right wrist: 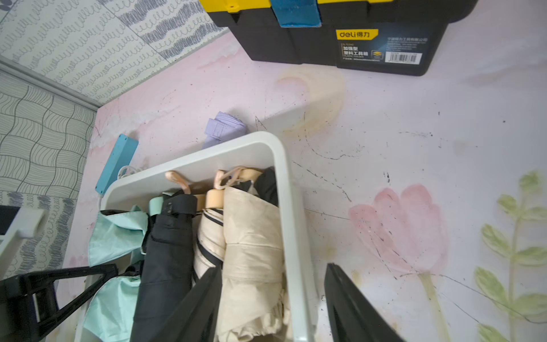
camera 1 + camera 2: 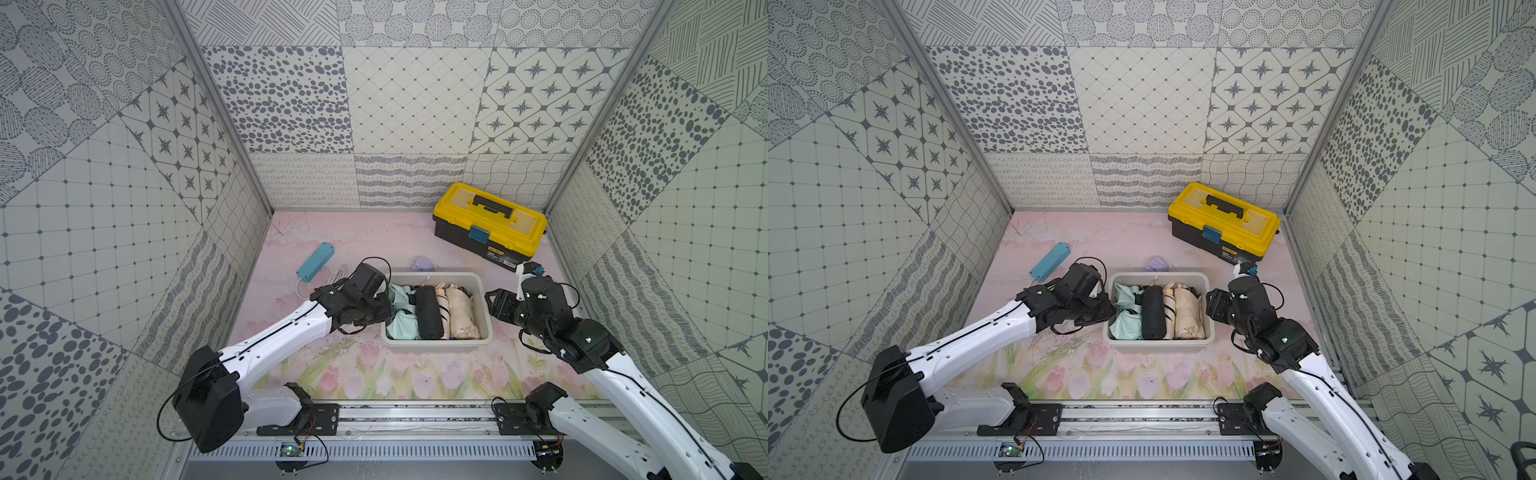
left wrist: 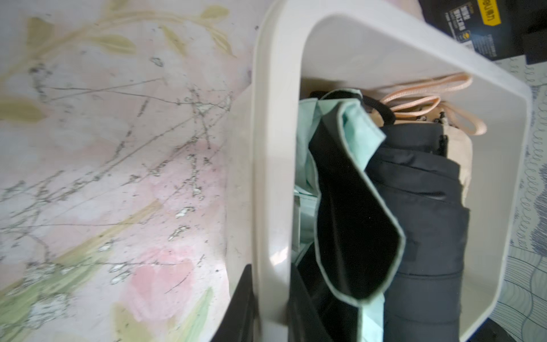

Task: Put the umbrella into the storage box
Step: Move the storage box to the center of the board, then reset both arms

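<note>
The white storage box [image 2: 436, 343] [image 2: 1158, 341] sits mid-table. Inside it lie folded umbrellas side by side: a mint one [image 2: 401, 326], a black one [image 2: 428, 311] and cream ones [image 2: 461, 309]. Just behind the box, a small lilac umbrella [image 2: 424, 264] [image 1: 225, 128] lies on the table. My left gripper [image 2: 386, 311] [image 3: 270, 296] is shut on the box's left rim [image 3: 272, 177], one finger inside and one outside. My right gripper [image 2: 490, 305] [image 1: 273, 266] is open and is held above and just outside the right wall [image 1: 293, 237]. Its fingers are in the air.
A yellow-lidded black toolbox [image 2: 490, 220] [image 1: 340, 35] stands at the back right. To the left of the box lies a blue power strip [image 2: 315, 262] [image 1: 117, 161] with a white cord. Patterned walls close in the left, back and right sides.
</note>
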Tool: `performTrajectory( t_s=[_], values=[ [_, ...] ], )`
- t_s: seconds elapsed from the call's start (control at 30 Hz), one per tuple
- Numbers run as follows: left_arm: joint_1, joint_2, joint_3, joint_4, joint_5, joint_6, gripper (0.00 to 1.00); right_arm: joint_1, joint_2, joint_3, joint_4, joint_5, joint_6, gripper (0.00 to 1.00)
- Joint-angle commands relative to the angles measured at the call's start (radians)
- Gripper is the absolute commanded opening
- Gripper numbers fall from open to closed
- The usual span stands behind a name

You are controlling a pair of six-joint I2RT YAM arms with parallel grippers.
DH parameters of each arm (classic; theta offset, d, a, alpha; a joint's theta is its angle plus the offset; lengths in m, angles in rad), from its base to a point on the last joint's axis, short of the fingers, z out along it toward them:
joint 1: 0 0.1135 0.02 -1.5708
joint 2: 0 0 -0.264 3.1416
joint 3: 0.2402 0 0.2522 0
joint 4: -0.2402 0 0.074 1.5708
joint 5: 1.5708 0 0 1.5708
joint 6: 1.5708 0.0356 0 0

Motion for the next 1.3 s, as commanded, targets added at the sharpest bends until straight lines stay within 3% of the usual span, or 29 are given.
performTrajectory(
  t_s=[0.0,0.1,0.17,0.4,0.57,0.73,0.8,0.9,1.0,1.07,1.13,1.23,1.27],
  values=[
    [0.177,-0.123,-0.046,-0.112,-0.107,0.12,0.07,-0.049,0.041,0.01,0.041,-0.031,-0.008,0.61],
    [0.286,-0.165,-0.088,-0.069,-0.017,0.199,0.09,-0.085,0.075,0.002,0.099,-0.037,-0.041,0.63],
    [0.34,-0.164,-0.105,-0.028,0.066,0.245,0.16,-0.099,0.093,-0.031,0.176,-0.038,-0.074,0.65],
    [0.355,-0.12,-0.083,0.033,0.116,0.292,0.76,-0.165,0.15,-0.122,0.376,-0.01,-0.174,0.72],
    [0.356,-0.221,-0.097,0.002,-0.055,0.273,0.98,-0.26,0.158,-0.222,0.556,-0.026,-0.294,0.75],
    [0.36,-0.368,-0.165,0.095,-0.308,0.352,0.99,-0.342,0.226,-0.409,0.966,0.011,-0.477,0.79],
    [0.365,-0.383,-0.211,0.219,-0.361,0.448,0.99,-0.382,0.297,-0.391,1.023,0.01,-0.521,0.85],
    [0.404,-0.352,-0.267,0.351,-0.433,0.55,0.99,-0.418,0.426,-0.394,1.222,-0.013,-0.628,0.85],
    [0.473,-0.318,-0.329,0.481,-0.393,0.631,0.99,-0.463,0.543,-0.391,1.378,-0.075,-0.665,0.86],
    [0.525,-0.301,-0.38,0.564,-0.344,0.644,0.99,-0.499,0.615,-0.361,1.358,-0.143,-0.643,0.84],
    [0.568,-0.285,-0.439,0.653,-0.292,0.643,0.99,-0.504,0.672,-0.432,1.532,-0.172,-0.653,0.81],
    [0.596,-0.249,-0.54,0.847,-0.239,0.667,0.99,-0.504,0.816,-0.553,1.897,-0.173,-0.647,0.84],
    [0.597,-0.227,-0.578,0.931,-0.22,0.683,0.99,-0.504,0.825,-0.543,1.878,-0.189,-0.65,0.85]
  ],
)
